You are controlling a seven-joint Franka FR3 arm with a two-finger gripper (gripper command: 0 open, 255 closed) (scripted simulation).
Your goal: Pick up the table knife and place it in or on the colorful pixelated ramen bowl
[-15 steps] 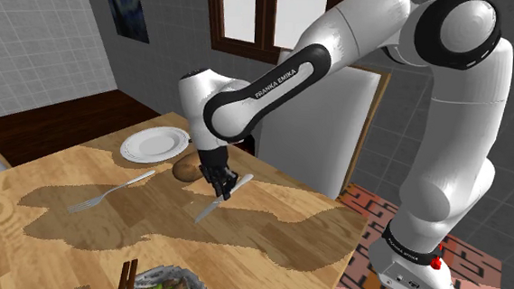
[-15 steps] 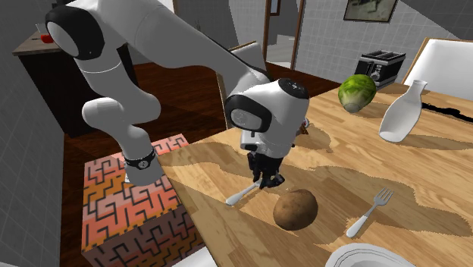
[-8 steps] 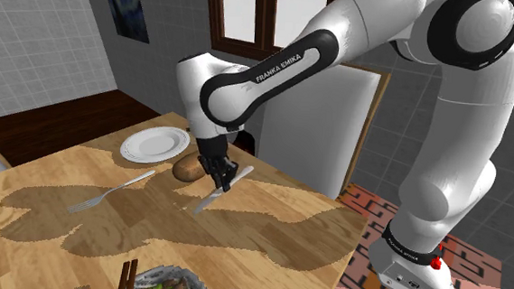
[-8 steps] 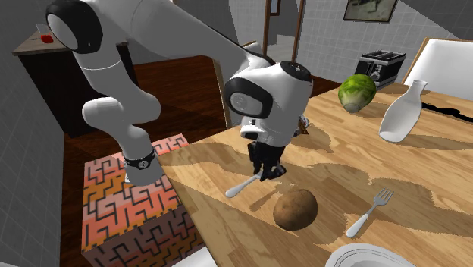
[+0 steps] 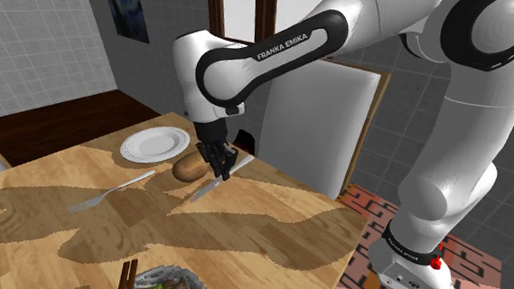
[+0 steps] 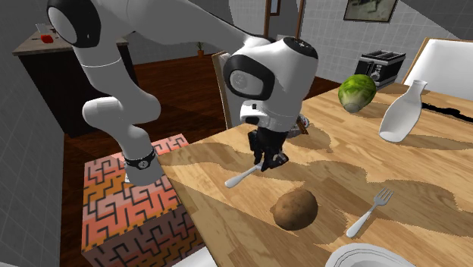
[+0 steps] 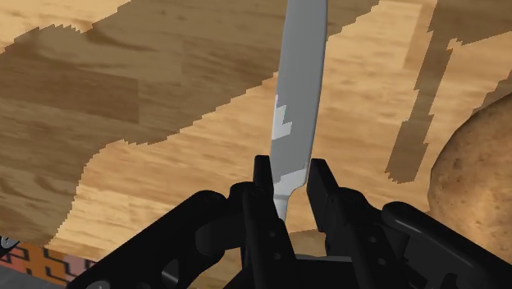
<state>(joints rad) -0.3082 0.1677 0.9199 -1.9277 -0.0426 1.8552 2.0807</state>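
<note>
My black gripper [image 5: 219, 163] is shut on a silver table knife [image 5: 201, 189], which hangs tilted above the wooden table [image 5: 269, 230], its blade pointing down toward the shoulder view's left. In the second exterior view the gripper [image 6: 267, 160] holds the knife [image 6: 242, 178] just above the tabletop. In the wrist view the knife [image 7: 297, 90] runs straight out from between the two fingers [image 7: 262, 179], with the gripper [image 7: 289, 187] clasping it near its middle. The colourful ramen bowl [image 5: 163, 284], with chopsticks beside it, sits at the shoulder view's bottom edge, well apart from the gripper.
A brown potato [image 5: 189, 167] lies right beside the gripper, with a white plate [image 5: 154, 144] behind it and a fork [image 5: 108, 193] to the shoulder view's left. A white bottle [image 6: 402, 114], a green cabbage [image 6: 356, 92] and a toaster [image 6: 381, 67] stand farther off. The table edge is near.
The gripper has risen with the knife clasped in it, lifting it off the table and shifting slightly toward the shoulder view's upper left. Nothing else moved.
</note>
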